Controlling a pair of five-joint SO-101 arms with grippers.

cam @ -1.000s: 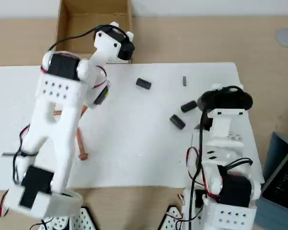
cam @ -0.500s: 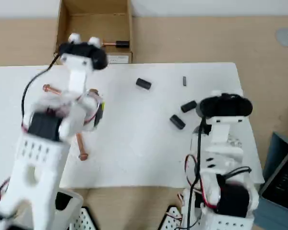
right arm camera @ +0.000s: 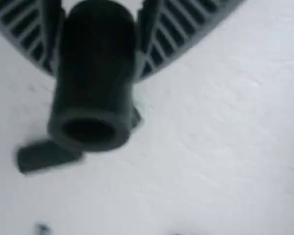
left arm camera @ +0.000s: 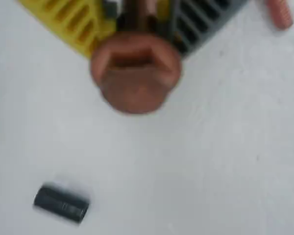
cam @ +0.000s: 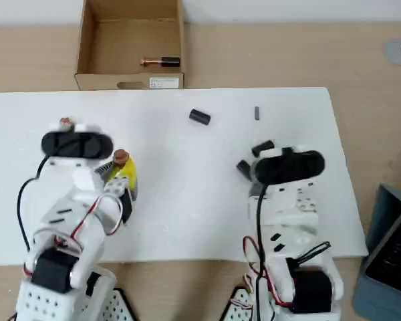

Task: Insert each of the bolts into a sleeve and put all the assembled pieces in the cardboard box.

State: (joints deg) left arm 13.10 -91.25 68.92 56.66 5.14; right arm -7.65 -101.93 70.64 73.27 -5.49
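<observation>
My left gripper [left arm camera: 137,36] is shut on a copper bolt [left arm camera: 135,73], head outward, between its yellow and grey fingers. From above, that bolt [cam: 120,157] sits at the left gripper [cam: 123,167] over the left part of the white mat [cam: 187,200]. My right gripper [right arm camera: 100,44] is shut on a black sleeve [right arm camera: 93,83] with its open bore facing the camera. A second sleeve [right arm camera: 46,154] lies on the mat just past it. An assembled bolt and sleeve [cam: 162,62] lies in the cardboard box [cam: 87,40].
A loose black sleeve [cam: 200,117] lies mid-mat, also seen as a sleeve [left arm camera: 61,203] from the left wrist. Another bolt's head [cam: 65,123] pokes out behind the left arm. Two sleeves [cam: 262,146] [cam: 242,167] show at the right arm's [cam: 287,167] edge. A small dark piece [cam: 256,113] lies near the mat's top edge, right of centre.
The left arm has drawn back from the box to the mat's left side, leaving an assembled piece in the box. The right arm has shifted left over the two sleeves.
</observation>
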